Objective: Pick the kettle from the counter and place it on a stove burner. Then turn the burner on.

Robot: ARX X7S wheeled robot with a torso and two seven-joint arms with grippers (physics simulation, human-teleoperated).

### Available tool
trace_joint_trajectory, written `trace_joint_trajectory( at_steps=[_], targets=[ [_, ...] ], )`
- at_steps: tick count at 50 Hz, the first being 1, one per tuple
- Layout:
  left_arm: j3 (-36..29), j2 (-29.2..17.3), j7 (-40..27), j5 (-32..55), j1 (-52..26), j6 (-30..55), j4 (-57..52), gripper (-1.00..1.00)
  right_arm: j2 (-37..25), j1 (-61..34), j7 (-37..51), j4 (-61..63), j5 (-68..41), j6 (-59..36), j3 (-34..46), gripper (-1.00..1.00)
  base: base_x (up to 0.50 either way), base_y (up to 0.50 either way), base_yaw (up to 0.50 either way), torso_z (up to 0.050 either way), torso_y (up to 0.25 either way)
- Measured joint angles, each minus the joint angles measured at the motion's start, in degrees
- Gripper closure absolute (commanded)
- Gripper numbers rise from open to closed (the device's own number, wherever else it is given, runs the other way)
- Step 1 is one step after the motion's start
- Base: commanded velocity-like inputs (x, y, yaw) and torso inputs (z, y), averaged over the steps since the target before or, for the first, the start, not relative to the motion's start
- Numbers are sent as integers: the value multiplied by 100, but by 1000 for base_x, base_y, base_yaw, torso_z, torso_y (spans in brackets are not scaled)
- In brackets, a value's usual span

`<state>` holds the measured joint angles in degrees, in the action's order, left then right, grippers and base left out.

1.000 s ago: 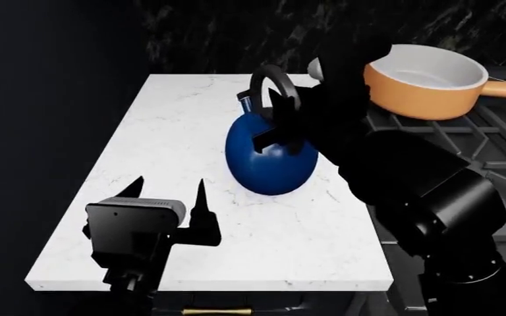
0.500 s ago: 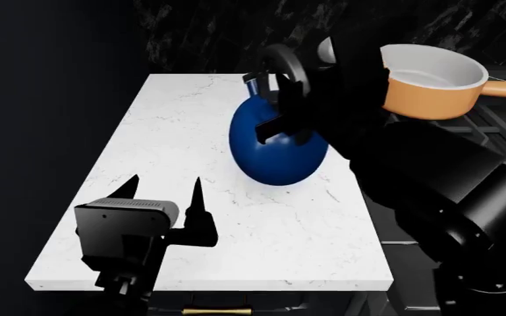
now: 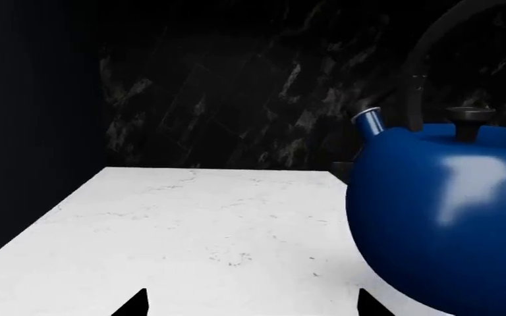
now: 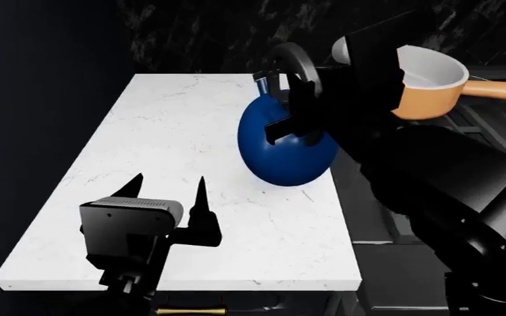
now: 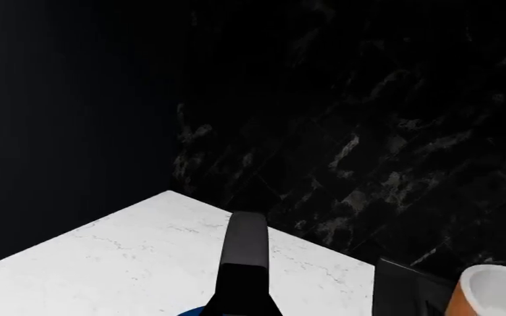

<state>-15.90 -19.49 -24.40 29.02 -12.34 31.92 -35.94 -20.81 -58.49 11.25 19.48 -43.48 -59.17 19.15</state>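
We have the blue kettle [image 4: 286, 150] at the counter's [image 4: 147, 158] right edge, its black handle [image 4: 290, 64] clamped in our right gripper [image 4: 302, 108]; keep it level, clear the orange saucepan [image 4: 424, 89]; left gripper [image 4: 167, 191] idle, spread

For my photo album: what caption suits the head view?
Right gripper carries blue kettle by its handle toward the stove.

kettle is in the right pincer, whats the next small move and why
Probably keep carrying the kettle sideways toward the stove, staying high. The right pincer grips its black handle, and the body hangs near the counter edge, short of the grates. The orange saucepan sits just beyond, so aim for a burner clear of it. The left pincer rests open, uninvolved.
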Motion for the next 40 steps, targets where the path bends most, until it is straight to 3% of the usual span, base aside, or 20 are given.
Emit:
trace_joint_trajectory(
  at_steps=[40],
  targets=[
    [-85, -29, -38, 37, -38, -81, 92, -100, -156, 68, 203, 40, -9, -6, -69, 100, 0, -185, 0, 0, 1]
  ],
)
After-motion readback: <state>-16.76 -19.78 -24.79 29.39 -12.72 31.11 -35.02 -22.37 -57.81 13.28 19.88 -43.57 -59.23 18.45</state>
